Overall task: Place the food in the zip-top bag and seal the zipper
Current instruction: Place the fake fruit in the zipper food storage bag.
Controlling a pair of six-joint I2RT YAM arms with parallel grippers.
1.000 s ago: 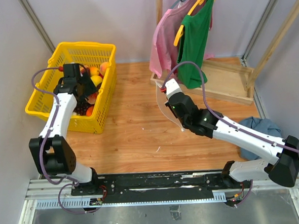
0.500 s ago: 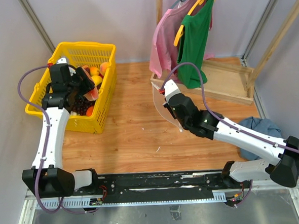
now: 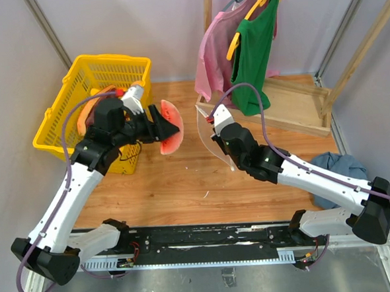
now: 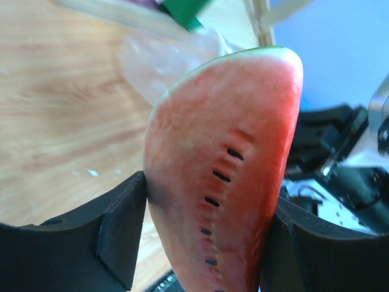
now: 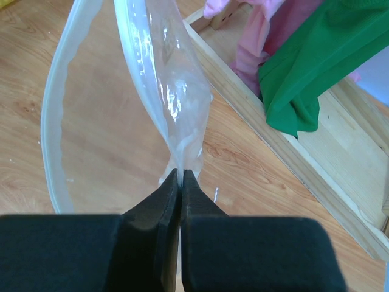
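Step in hand: loading, with one piece of food in transit to the bag. The left pincer [image 3: 159,125] is closed partway on the watermelon slice [image 4: 226,152]. One pad bears on each flat face, the slice fills the gap between the fingers, and it is carried above the table [image 3: 177,180]. The right pincer [image 5: 181,181] is clamped fully together on a fold of the zip-top bag [image 5: 176,91] and holds it up, the clear film standing beyond its tips. The whitish strip I take to be the zipper [image 5: 53,121] curves away to the left of those tips in an open loop, so I judge the mouth unsealed and gaping. From above, the bag sits just ahead of the left pincer, between the two pincers, near the slice but apart from it. I cannot tell whether the mouth squarely faces the slice. The yellow basket [image 3: 98,72] lies behind the left pincer, and I cannot make out its contents. The next move calls for bringing the slice to the loop, narrow end first, and passing it inside the rim before the left pincer opens. The right pincer's clamp has to hold meanwhile, since the film is floppy. Sealing is not yet begun.
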